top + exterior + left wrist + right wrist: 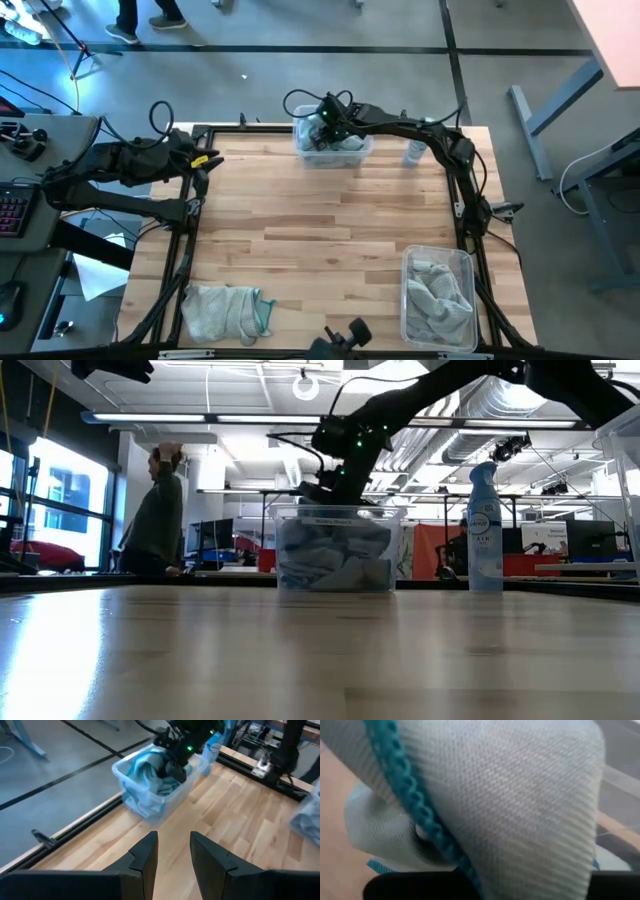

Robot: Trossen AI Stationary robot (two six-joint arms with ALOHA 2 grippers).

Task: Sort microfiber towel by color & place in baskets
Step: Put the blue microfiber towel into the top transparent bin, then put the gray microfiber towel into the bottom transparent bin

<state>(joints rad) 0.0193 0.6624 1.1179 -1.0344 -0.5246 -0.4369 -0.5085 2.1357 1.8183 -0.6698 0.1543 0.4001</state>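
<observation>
A clear basket [333,145] [335,550] [150,785] at the table's far edge holds pale teal-blue microfiber towels. My right gripper [328,125] [172,770] reaches down into it from above. A teal-edged towel [510,795] fills the right wrist view. A second clear basket [405,290] at the near right corner holds light grey towels [440,300]. A loose heap of towels [225,310], grey with a teal-edged one, lies on the near left of the table. My left gripper [205,165] [174,855] waits open over the table's left edge.
A white-blue spray bottle [414,152] [485,530] stands right of the far basket. A black metal frame [190,215] borders the table. A person [160,510] stands in the room beyond the far edge. Bare wood [320,230] spans the middle of the table.
</observation>
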